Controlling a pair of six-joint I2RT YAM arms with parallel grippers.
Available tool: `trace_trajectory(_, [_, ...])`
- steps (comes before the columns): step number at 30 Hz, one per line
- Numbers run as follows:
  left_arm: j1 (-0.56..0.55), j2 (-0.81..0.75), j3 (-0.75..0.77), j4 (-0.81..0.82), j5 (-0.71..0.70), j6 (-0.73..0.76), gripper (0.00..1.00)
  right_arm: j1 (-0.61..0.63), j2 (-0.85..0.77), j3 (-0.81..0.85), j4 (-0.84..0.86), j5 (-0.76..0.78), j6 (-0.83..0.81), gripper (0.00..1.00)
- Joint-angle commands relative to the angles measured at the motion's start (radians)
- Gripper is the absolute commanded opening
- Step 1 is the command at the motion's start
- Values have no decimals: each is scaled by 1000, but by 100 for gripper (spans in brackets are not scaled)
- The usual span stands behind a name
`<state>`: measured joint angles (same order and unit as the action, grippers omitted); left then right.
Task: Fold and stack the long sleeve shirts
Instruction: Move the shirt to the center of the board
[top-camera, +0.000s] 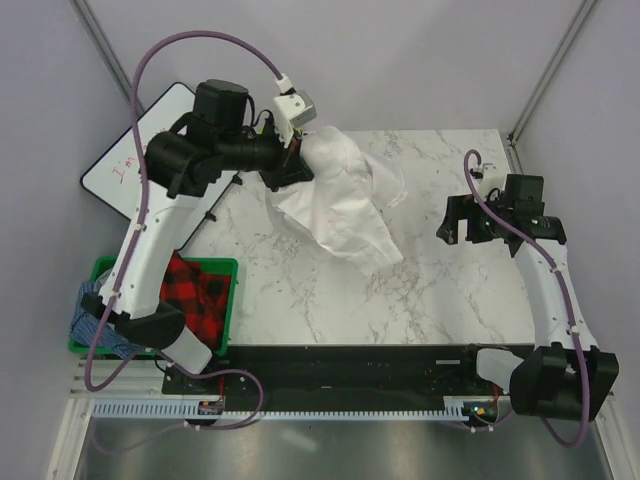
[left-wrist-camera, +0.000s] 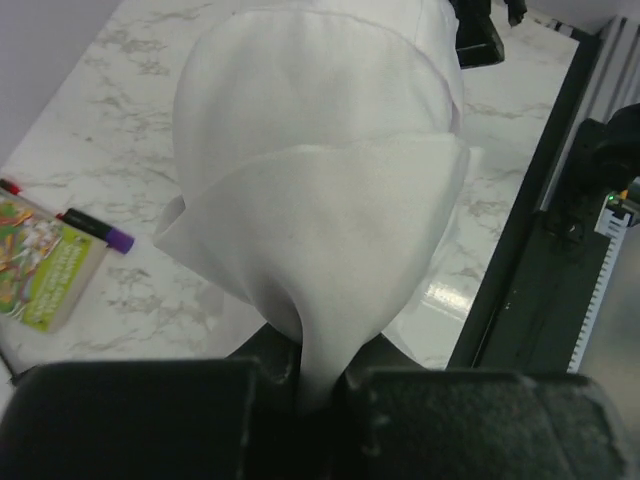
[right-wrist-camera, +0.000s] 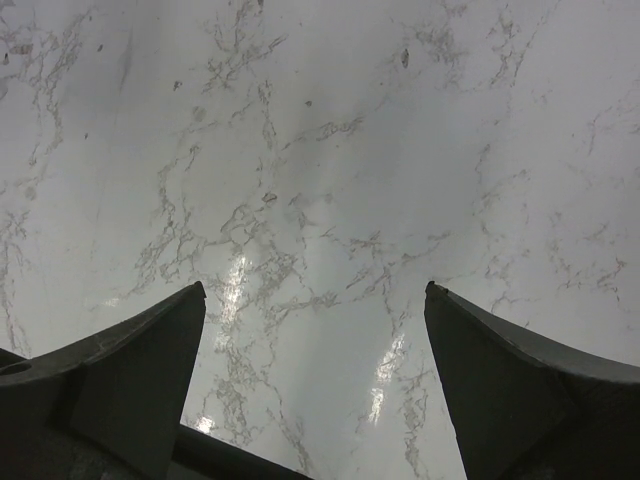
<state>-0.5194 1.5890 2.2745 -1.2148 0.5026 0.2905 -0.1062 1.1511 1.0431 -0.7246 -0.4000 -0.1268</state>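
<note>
Over table: L hand grips white shirt | whiteboard writing unreadable

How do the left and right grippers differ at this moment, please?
The left gripper is shut on the white shirt; the right gripper is open and empty. The left gripper is raised with cloth hanging from it; the right gripper hovers over bare marble table. Both have dark fingers.

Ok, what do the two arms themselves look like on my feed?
They match: the left arm and right arm each have white links, black motor joints and a purple cable looping alongside. The right claw is matt black with two wedge-shaped fingers; the left claw is black too.
</note>
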Motion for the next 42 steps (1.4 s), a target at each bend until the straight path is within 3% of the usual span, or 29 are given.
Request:
trace_trajectory(1, [-5, -89, -182, 280, 87, -116, 4, -50, 27, 67, -22, -80, -2, 98])
trace_trajectory(3, [7, -107, -353, 389, 38, -137, 5, -56, 47, 90, -38, -85, -11, 98])
trace_trajectory(5, [77, -127, -432, 444, -51, -189, 2, -56, 59, 119, -53, -82, -33, 98])
trace_trajectory(7, [193, -152, -516, 509, -14, -275, 2, -56, 68, 138, -78, -83, -49, 98])
trace_trajectory(9, [185, -193, -549, 517, -41, -269, 2, -56, 82, 162, -101, -98, -79, 98])
trace_trajectory(10, [126, -205, -555, 521, -76, -261, 2, -58, 91, 169, -107, -108, -85, 98])
trace_trajectory(11, [75, -230, -566, 529, -113, -258, 6, -56, 108, 176, -110, -115, -88, 98])
trace_trajectory(13, [-69, -228, -615, 558, -174, -278, 23, -56, 130, 182, -119, -149, -91, 98])
trace_trajectory(16, [-198, -153, -632, 566, -199, -307, 44, -58, 180, 193, -121, -174, -86, 98])
trace_trajectory(20, [-176, -107, -555, 589, -248, -314, 80, -56, 205, 199, -118, -218, -76, 98])
trace_trajectory(23, [-42, -156, -633, 592, -190, -294, 86, -53, 196, 180, -114, -253, -80, 98])
trace_trajectory(26, [80, -231, -807, 538, -78, -154, 86, -17, 193, 125, -118, -267, -100, 98])
trace_trajectory(27, [96, -250, -855, 509, -67, -42, 86, 29, 197, 108, -118, -254, -106, 98])
trace_trajectory(30, [134, -270, -1016, 503, -117, 70, 90, 174, 225, 43, -67, -185, -96, 98])
trace_trajectory(35, [252, -141, -1078, 538, -125, 67, 84, 335, 333, 82, 10, -89, -80, 98])
trace_trajectory(42, [272, -32, -1136, 561, -46, 3, 72, 467, 461, 238, 62, -118, -53, 93])
